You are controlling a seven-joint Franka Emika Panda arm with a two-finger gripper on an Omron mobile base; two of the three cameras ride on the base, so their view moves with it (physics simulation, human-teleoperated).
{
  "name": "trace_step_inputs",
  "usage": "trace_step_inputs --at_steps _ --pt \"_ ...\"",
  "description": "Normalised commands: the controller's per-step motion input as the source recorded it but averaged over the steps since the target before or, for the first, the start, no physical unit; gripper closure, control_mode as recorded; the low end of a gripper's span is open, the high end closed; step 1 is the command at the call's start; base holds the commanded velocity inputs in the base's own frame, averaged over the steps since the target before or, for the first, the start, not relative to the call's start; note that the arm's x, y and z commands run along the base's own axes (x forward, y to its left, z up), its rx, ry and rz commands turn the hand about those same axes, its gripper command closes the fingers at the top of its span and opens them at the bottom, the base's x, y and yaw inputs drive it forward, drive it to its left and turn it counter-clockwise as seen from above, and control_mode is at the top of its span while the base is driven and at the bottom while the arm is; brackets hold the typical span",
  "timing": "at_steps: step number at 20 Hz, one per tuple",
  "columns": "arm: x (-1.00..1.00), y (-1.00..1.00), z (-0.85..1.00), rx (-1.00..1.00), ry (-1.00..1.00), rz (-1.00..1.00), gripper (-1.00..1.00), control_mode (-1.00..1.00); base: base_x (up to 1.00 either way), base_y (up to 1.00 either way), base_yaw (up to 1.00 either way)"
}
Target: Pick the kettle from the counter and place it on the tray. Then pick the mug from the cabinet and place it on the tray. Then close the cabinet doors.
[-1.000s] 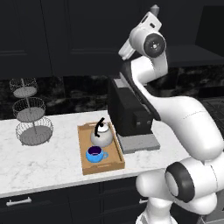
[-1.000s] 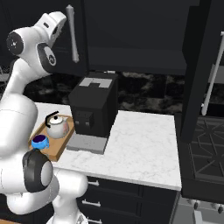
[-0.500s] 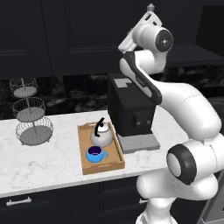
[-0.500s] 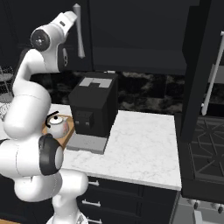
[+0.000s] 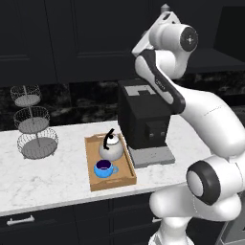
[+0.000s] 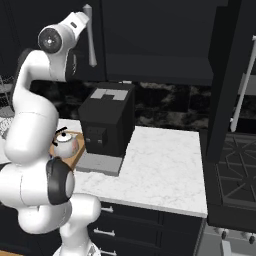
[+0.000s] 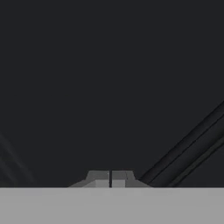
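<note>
The silver-grey kettle (image 5: 111, 147) with its black handle stands on the wooden tray (image 5: 127, 165) on the marble counter (image 5: 48, 174). In front of it on the same tray sits the blue mug (image 5: 104, 169). The kettle (image 6: 65, 144) also peeks out behind my arm. My arm is raised high, with the hand against the black upper cabinet (image 5: 72, 38). The hand sits beside a cabinet door's pale bar handle (image 6: 90, 37). My gripper (image 7: 110, 177) is shut with nothing in it, its fingertips together and facing a flat black panel (image 7: 96, 87).
A big black coffee machine (image 5: 142, 117) stands right of the tray. A three-tier wire basket stand (image 5: 32, 125) is at the counter's left. At far right a tall black panel with a pale bar handle (image 6: 242, 95) rises over a stove (image 6: 235, 175).
My arm has swung and straightened upward, bringing the hand a little closer to the cabinet front. The kettle, mug and tray have stayed put.
</note>
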Motion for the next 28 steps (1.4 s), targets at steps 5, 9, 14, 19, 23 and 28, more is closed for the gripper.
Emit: trace_step_inputs --at_steps 5,9,14,19,23,28 --pt "-0.77 0.0 0.03 0.0 -0.09 0.0 1.0 -1.0 0.0 0.0 0.0" --pt "-1.0 0.0 0.12 0.0 -0.04 -0.02 1.0 -1.0 0.0 0.0 0.0" --pt "-1.0 -0.18 0.22 0.07 0.09 -0.07 1.0 -1.0 0.0 0.0 0.0" --pt "-1.0 -0.23 0.06 0.13 0.22 -0.1 1.0 -1.0 0.0 0.0 0.0" --pt "-0.89 -0.3 -0.13 0.2 0.28 -0.04 1.0 -1.0 0.0 0.0 0.0" --pt "-0.09 -0.52 -0.2 0.35 0.08 -0.02 1.0 -1.0 0.0 0.0 0.0"
